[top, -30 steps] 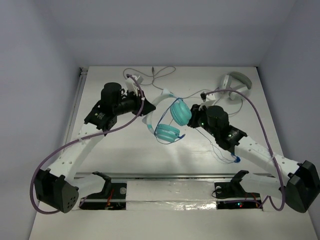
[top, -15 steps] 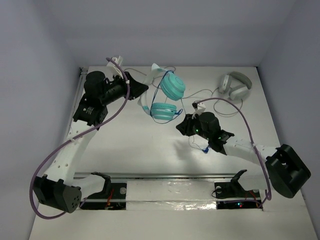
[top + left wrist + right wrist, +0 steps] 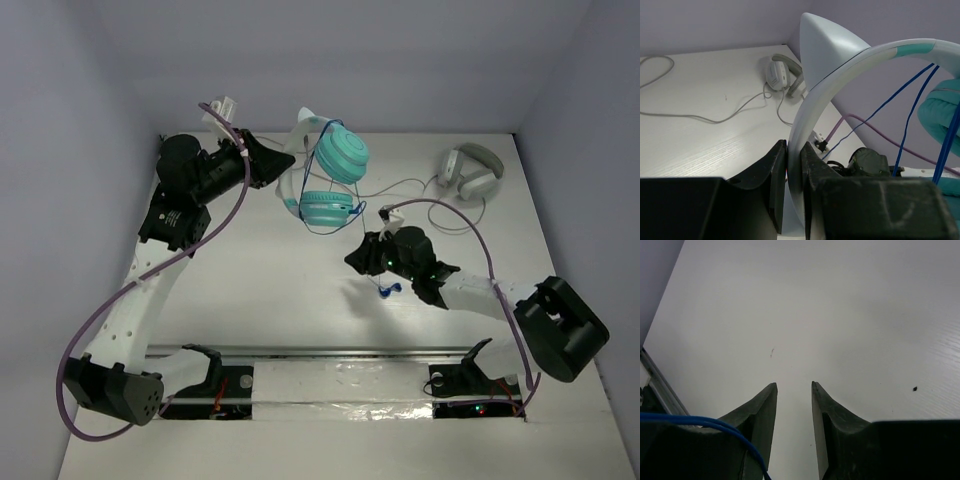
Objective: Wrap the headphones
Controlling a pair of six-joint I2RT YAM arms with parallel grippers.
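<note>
1. The left gripper (image 3: 794, 155) is clamped on the pale headband (image 3: 840, 70) of the teal over-ear headphones (image 3: 338, 155). They hang above the white table (image 3: 280, 300), with the cups just beyond its fingertips.
2. The right gripper (image 3: 792, 387) is partly parted with nothing between its jaws. The thin blue cable (image 3: 700, 422) drapes beside one finger, outside the gap.
3. Risk: the uncaught cable could slip away and loosen any turns already laid.
4. Risk: the thin headband may pivot in the pinch if the cups swing.
5. No containers are in view.
</note>
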